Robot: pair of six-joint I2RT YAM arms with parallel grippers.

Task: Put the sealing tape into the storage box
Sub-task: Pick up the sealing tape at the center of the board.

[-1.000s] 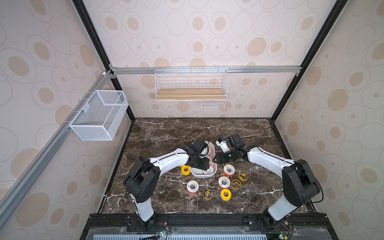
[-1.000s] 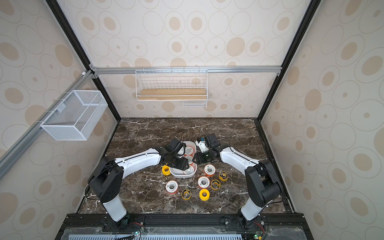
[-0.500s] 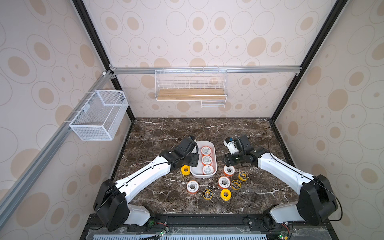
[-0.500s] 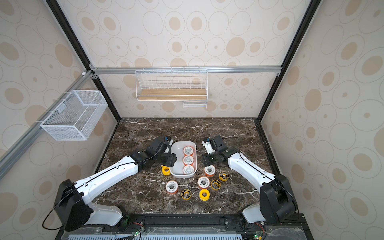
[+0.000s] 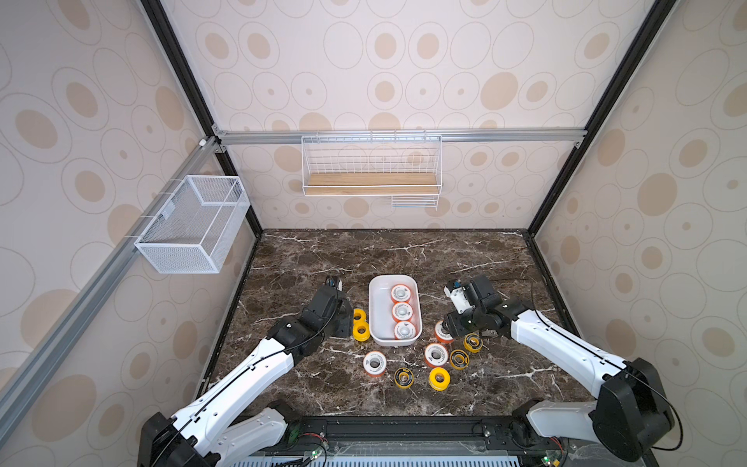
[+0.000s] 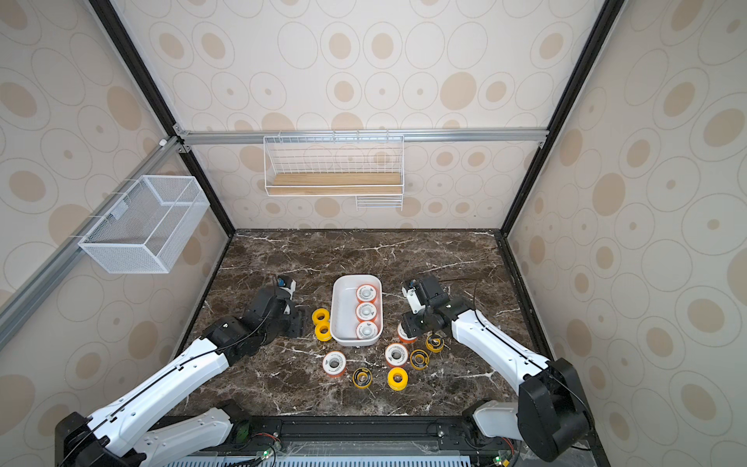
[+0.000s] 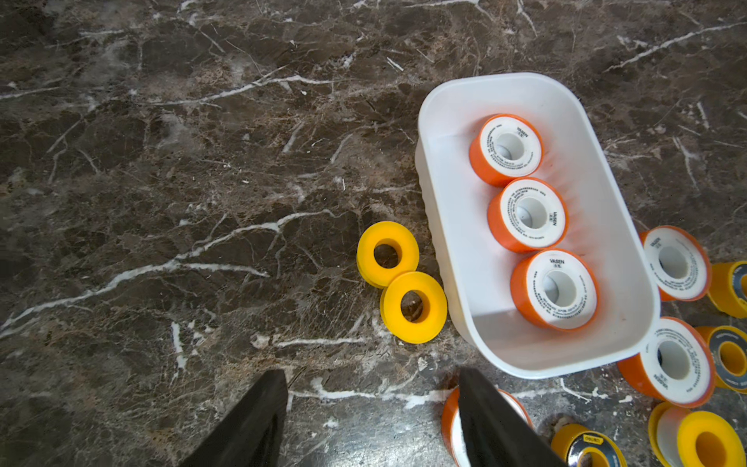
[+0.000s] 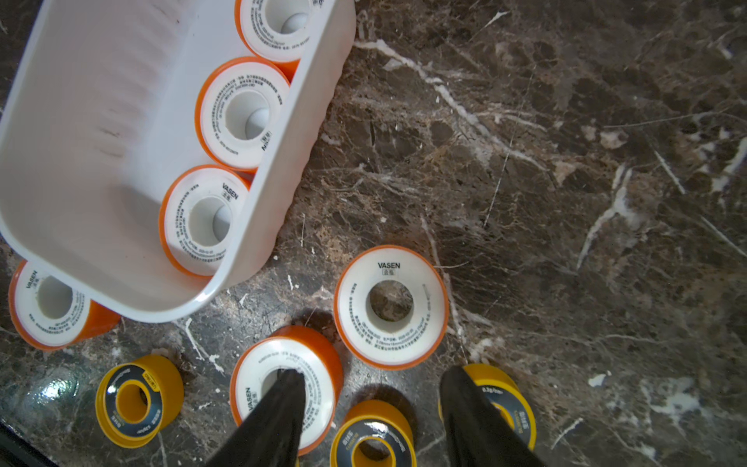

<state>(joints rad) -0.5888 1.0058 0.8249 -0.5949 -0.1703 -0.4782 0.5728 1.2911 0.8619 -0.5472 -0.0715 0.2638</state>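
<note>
The white storage box [image 5: 380, 307] sits mid-table with three orange-rimmed sealing tape spools [image 5: 402, 311] in a row along its right side. Two plain yellow spools [image 7: 412, 307] lie just left of the box. My left gripper [image 7: 372, 372] hangs open beside them, nothing between its fingers. Several more spools, orange-rimmed [image 8: 390, 307], black-faced [image 8: 372, 440] and plain yellow [image 5: 439, 378], lie loose in front of and right of the box [image 8: 101, 121]. My right gripper [image 8: 372, 372] stands open above these, one finger [image 8: 279, 408] in front of an orange-rimmed spool [image 8: 258, 372]. It holds nothing.
A white wire-mesh basket [image 5: 194, 226] hangs on the left wall rail. A wire shelf with a wooden base [image 5: 371, 184] hangs on the back wall. Dark marble table [image 5: 404, 254] stretches behind the box.
Both grippers were over the box a second ago. The left arm has drawn back to the left, the right to the right and front over the loose spools. The left jaws have widened a little.
</note>
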